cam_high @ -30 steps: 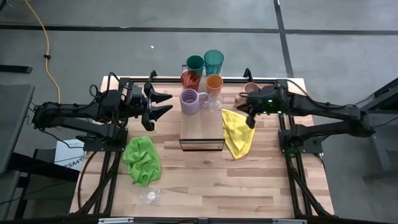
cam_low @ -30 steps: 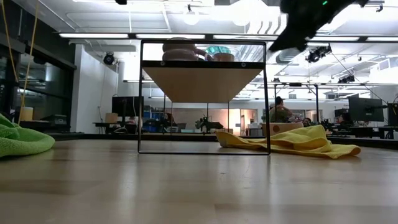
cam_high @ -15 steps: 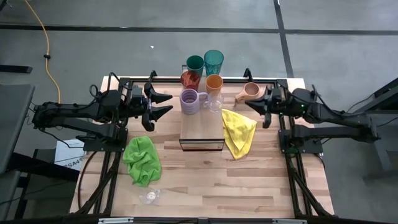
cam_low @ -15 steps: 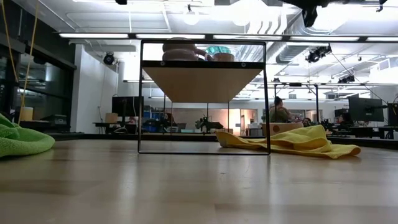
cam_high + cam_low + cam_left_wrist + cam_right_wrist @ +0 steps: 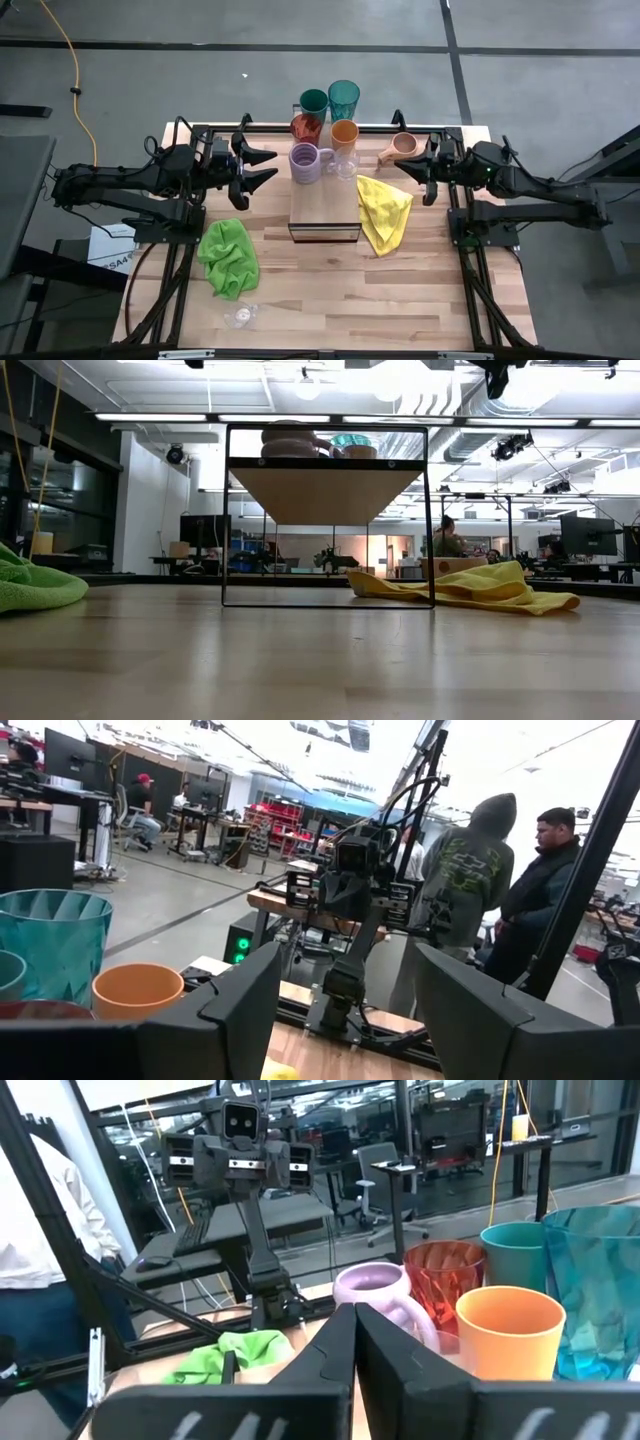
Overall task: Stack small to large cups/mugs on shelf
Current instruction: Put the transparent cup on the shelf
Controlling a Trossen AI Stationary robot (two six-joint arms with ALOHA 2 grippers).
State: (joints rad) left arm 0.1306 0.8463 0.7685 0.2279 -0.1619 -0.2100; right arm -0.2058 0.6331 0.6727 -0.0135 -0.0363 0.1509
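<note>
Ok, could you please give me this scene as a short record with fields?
left end effector: open, at the table's left side
right end effector: shut, empty, beside the tan handled mug
shelf: light-wood plank on a dark frame, lavender handled mug at its far end
cloths: yellow cloth right of the shelf, green cloth left

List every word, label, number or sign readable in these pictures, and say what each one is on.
White sheet on the floor under the table's left edge: dark print, too small to read.
Hoodie on a person behind the table: a green pattern, not readable as words.
Cups, shelf, cloths and both arms: no text visible.
</note>
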